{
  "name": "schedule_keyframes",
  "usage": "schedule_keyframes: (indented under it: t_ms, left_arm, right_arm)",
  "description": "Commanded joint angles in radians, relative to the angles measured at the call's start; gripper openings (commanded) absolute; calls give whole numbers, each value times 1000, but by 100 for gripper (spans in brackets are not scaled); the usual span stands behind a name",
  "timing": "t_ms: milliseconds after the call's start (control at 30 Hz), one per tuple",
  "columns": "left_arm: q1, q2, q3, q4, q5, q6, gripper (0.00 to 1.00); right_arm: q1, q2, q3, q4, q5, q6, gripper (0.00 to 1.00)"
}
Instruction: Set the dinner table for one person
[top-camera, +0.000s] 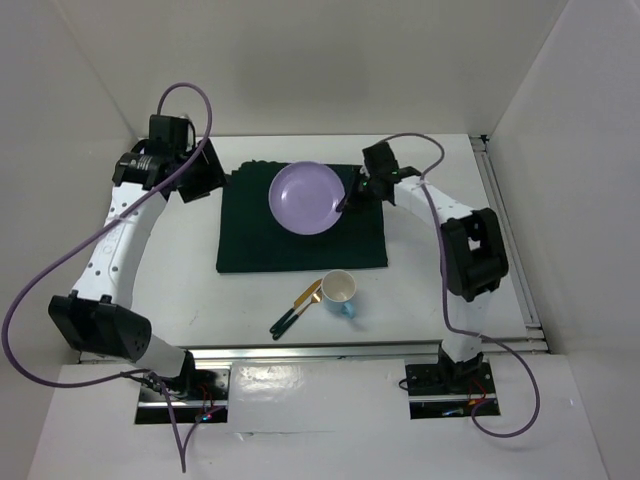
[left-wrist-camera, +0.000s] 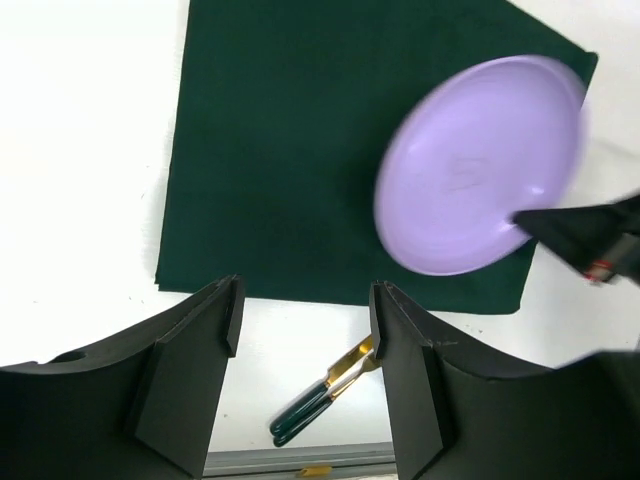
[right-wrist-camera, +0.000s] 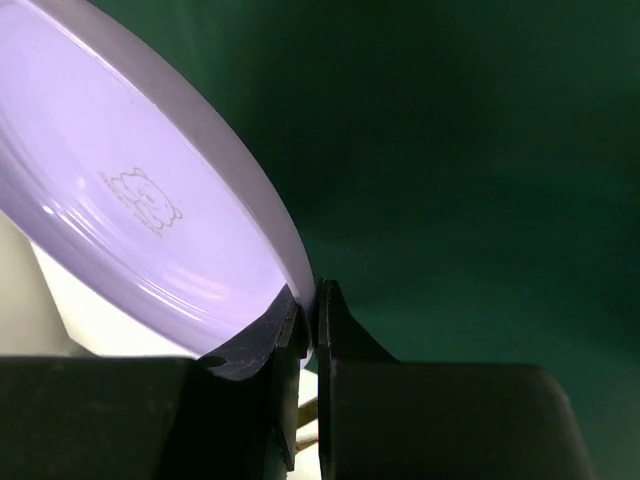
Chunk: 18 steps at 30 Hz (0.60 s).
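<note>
The white dinner table (top-camera: 180, 270) carries a dark green placemat (top-camera: 300, 240). My right gripper (top-camera: 347, 203) is shut on the right rim of a lilac plate (top-camera: 308, 197) and holds it tilted over the mat's far part; the rim shows pinched in the right wrist view (right-wrist-camera: 300, 262). The plate also shows in the left wrist view (left-wrist-camera: 480, 165). A white cup (top-camera: 338, 290) and gold cutlery with dark green handles (top-camera: 296, 309) lie near the front edge. My left gripper (top-camera: 203, 180) is open and empty at the mat's far left corner.
A metal rail (top-camera: 370, 345) runs along the front edge and another (top-camera: 505, 235) along the right side. White walls enclose the table. The cutlery also shows in the left wrist view (left-wrist-camera: 320, 400).
</note>
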Motion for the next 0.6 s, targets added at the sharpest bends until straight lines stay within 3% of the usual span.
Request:
schedule_keyframes:
  t_ms: [0, 400, 533, 567]
  left_arm:
    - [-2, -46, -29, 4, -23, -34, 70]
    - [-2, -36, -69, 4, 15, -16, 70]
    - [-2, -36, -69, 4, 15, -6, 70]
    - [-2, -36, -69, 4, 15, -6, 70]
  right_arm:
    - [37, 50, 83, 2, -25, 45, 0]
    - [56, 228, 144, 20, 30, 126, 0]
    - [65, 238, 167, -3, 62, 135, 27]
    - [65, 238, 167, -14, 71, 145, 47]
